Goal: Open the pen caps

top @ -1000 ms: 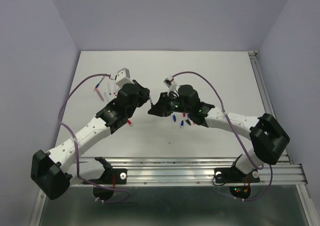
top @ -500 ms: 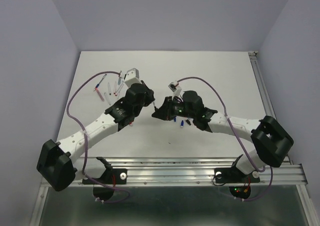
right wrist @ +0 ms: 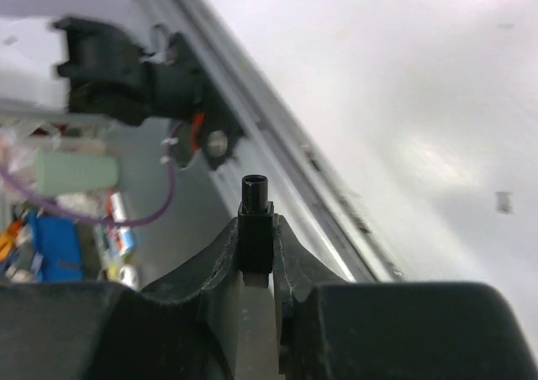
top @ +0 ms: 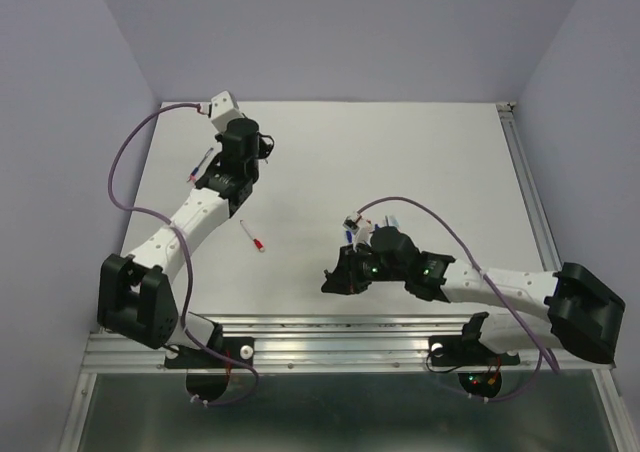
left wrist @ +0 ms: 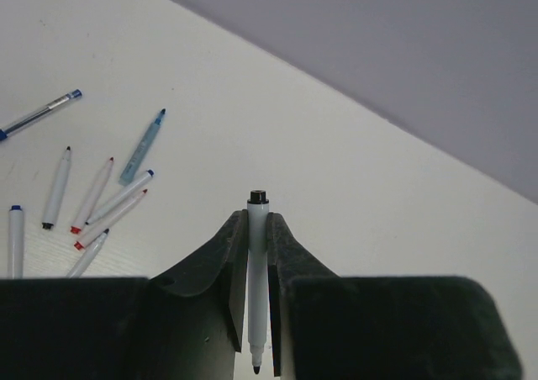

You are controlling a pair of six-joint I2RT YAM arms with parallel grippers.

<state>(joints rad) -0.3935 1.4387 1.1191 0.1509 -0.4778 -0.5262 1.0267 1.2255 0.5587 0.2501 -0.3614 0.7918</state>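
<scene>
Left wrist view: the left end effector (left wrist: 258, 220) is closed narrowly on a white pen (left wrist: 256, 296), whose black end is pointed outward. Loose pens (left wrist: 92, 199) are scattered on the white tabletop (left wrist: 353, 178), well apart to its left.

Right wrist view: a dark cap (right wrist: 255, 193) is pinched upright at the fingertips of the right end effector (right wrist: 256, 222), above the metal rail (right wrist: 286, 166) at the tabletop's near edge.

Top view: half a second ago both end effectors were met at mid-tabletop. Now the left is seen at the far left and the right by the near edge. A red-tipped pen (top: 252, 236) is seen lying between them.
</scene>
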